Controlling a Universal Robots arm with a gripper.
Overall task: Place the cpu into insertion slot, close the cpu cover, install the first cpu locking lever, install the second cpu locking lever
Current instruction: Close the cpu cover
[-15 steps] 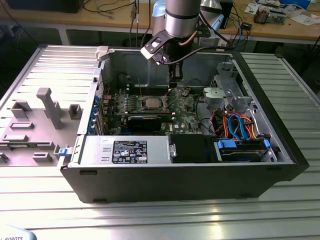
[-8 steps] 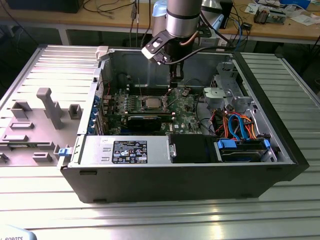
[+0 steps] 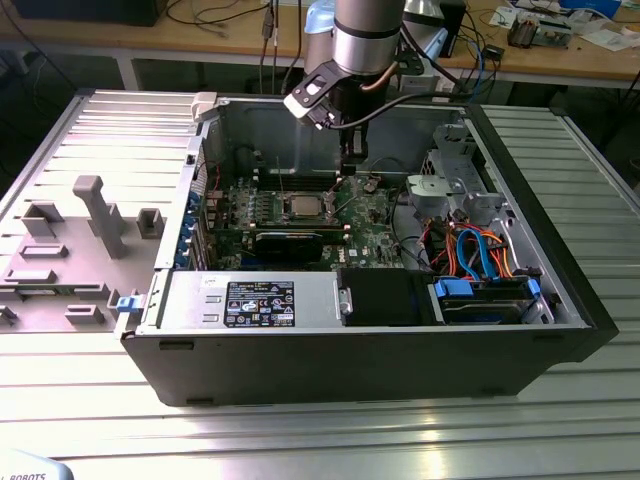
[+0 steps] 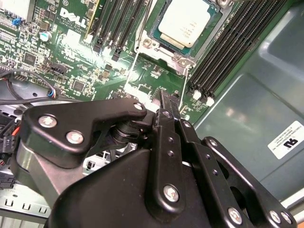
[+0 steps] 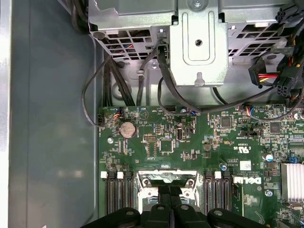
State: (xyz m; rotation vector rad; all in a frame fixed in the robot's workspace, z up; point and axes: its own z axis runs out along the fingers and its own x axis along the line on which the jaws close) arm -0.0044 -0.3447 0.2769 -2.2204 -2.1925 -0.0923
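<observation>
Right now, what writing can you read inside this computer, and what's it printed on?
On the motherboard: a white maker's logo, not read out here.
On the power supply label: print too small to read.
On the white sticker on the case wall: too small to read.

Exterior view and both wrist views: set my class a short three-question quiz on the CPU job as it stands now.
1. True or false: the cpu lies seated in the green motherboard, with the cpu cover still open beside it.
2. The gripper is nearest to: A the cpu, B the power supply, C the grey panel outside the case.
3. Fill in: the gripper's jaws are ____.
Key: 1 true; 2 A; 3 shut.
</observation>
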